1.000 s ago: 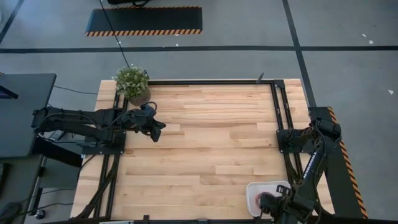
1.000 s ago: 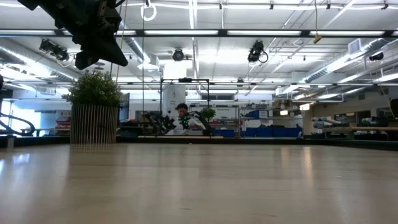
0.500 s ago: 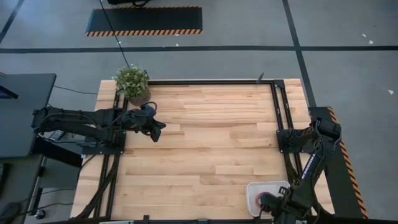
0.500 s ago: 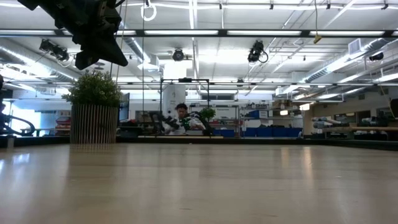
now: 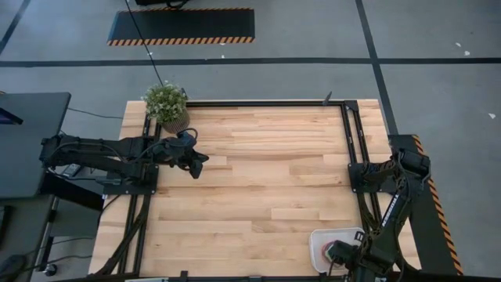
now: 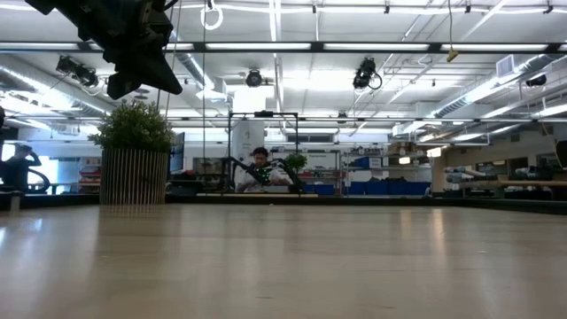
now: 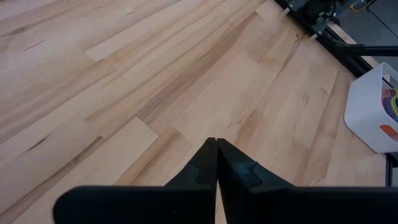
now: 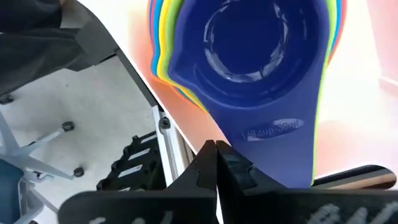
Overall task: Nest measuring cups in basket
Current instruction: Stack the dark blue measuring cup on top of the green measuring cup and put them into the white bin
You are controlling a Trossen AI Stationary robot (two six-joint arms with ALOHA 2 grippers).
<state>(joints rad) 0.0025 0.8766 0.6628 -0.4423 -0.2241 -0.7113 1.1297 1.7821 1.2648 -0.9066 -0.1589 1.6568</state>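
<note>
Looks basically done: right gripper (image 8: 216, 146) is pinched fully shut on nothing, hovering just above the nested measuring cups (image 8: 261, 81) sitting in the basket (image 5: 319, 237), so I'd lift straight up to avoid clipping that dark blue handle (image 8: 283, 140).

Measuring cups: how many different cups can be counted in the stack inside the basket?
About 5 by colour edges, all nested in one stack in the basket: the dark blue cup on top, with light blue, green, yellow and orange rims beneath. More may be hidden.
</note>
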